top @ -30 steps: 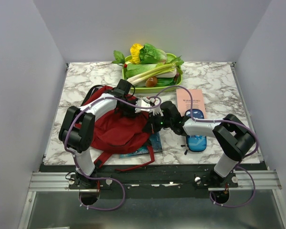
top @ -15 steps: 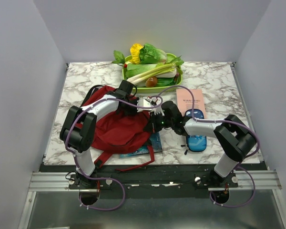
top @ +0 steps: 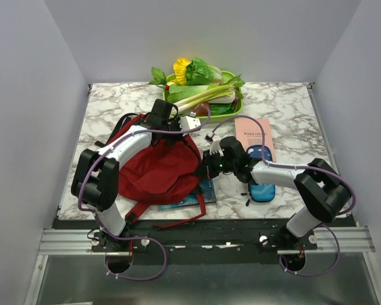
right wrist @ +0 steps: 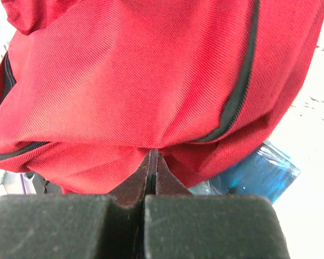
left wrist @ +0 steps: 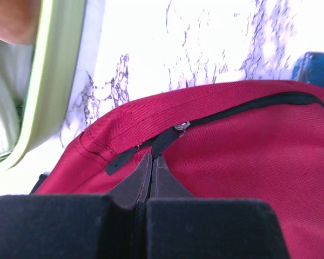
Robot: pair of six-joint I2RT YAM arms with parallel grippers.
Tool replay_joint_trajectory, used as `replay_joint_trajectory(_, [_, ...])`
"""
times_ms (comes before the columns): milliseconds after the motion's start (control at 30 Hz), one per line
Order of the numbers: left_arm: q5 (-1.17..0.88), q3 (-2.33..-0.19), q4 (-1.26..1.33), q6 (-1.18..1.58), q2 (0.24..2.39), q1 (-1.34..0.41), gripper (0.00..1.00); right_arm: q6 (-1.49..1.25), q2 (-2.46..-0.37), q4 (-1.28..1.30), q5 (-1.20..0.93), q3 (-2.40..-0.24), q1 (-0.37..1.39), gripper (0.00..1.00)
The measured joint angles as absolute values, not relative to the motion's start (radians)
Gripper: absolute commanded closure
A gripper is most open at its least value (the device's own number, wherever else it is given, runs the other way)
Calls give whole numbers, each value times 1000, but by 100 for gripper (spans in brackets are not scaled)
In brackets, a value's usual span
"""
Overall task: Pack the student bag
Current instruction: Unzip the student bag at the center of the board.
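Nearest to us, on the bag's near right flank, the right gripper (top: pixel 207 170) has its fingers closed flat on a pinched fold of red cloth. It sits just above the blue book (top: pixel 206 189) that pokes out from under the bag. The student bag (top: pixel 155 173) lies flat on the left half of the marble table (top: pixel 108 101), with its straps trailing toward the near edge and its long axis running roughly near to far.

At its far rim the left gripper (left wrist: pixel 153 157) is shut on the black zipper pull (left wrist: pixel 164 139), so the left arm is the one placed to work the zipper. From those fingers the zipper track (left wrist: pixel 259 102) runs away to the right along the bag's upper seam, toward the side that the right gripper pins. We judge that the coming move is a pull along that line, with the right gripper letting go of the bag. Just past the far rim stands the green tray (left wrist: pixel 51 70), close enough to crowd the left wrist.
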State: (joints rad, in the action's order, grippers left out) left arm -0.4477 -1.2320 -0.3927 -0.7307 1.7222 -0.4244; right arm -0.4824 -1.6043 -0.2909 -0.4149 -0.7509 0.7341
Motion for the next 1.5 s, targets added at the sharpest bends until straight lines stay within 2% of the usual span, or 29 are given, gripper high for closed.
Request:
replay_joint_trajectory(133, [-472, -1232, -394, -704, 1654, -423, 100, -500, -1570, -290, -436, -725, 688, 88])
replay_joint_trajectory(167, [-482, -1232, -399, -704, 1640, -423, 100, -507, -1558, -290, -441, -722, 662, 75])
replay_joint_trajectory(233, [-501, -1232, -419, -707, 1613, -423, 100, -525, -1537, -292, -453, -722, 595, 64])
replay_joint_trajectory(267, [-510, -1232, -432, -713, 1603, -423, 100, -527, -1530, -292, -462, -725, 555, 53])
replay_joint_trajectory(367, [-531, -1227, -471, -737, 1576, -426, 100, -534, -1528, -281, -488, -768, 458, 38])
replay_joint_trajectory(533, [-559, -1196, -533, -780, 1538, -443, 100, -504, -1596, -216, -527, -969, 413, 30])
replay_joint_trajectory(567, [-563, -1192, -545, -788, 1532, -451, 100, -495, -1624, -202, -540, -1025, 413, 25])
replay_joint_trajectory(667, [-574, -1180, -564, -809, 1519, -478, 100, -481, -1710, -176, -575, -1161, 413, 22])
replay_joint_trajectory(933, [-581, -1173, -580, -839, 1496, -509, 100, -374, -1913, 82, -599, -1404, 495, 21])
replay_joint_trajectory(1100, [-581, -1170, -598, -861, 1467, -509, 100, -338, -1953, 200, -601, -1411, 582, 22])
replay_joint_trajectory(1133, [-582, -1170, -603, -863, 1463, -509, 100, -337, -1953, 211, -601, -1408, 595, 23])
replay_joint_trajectory(1233, [-585, -1169, -627, -869, 1457, -511, 100, -335, -1956, 220, -604, -1411, 609, 39])
replay_joint_trajectory(1267, [-585, -1169, -629, -871, 1457, -512, 100, -335, -1957, 222, -605, -1413, 610, 56])
replay_joint_trajectory(1333, [-584, -1169, -630, -879, 1457, -512, 100, -340, -1965, 223, -616, -1419, 610, 70])
replay_joint_trajectory(1367, [-584, -1169, -631, -884, 1457, -512, 100, -347, -1970, 224, -622, -1425, 610, 73])
replay_joint_trajectory(1467, [-584, -1171, -643, -898, 1457, -517, 100, -354, -1983, 227, -626, -1444, 610, 61])
replay_joint_trajectory(1500, [-584, -1172, -655, -903, 1457, -522, 100, -358, -1986, 228, -626, -1449, 610, 60])
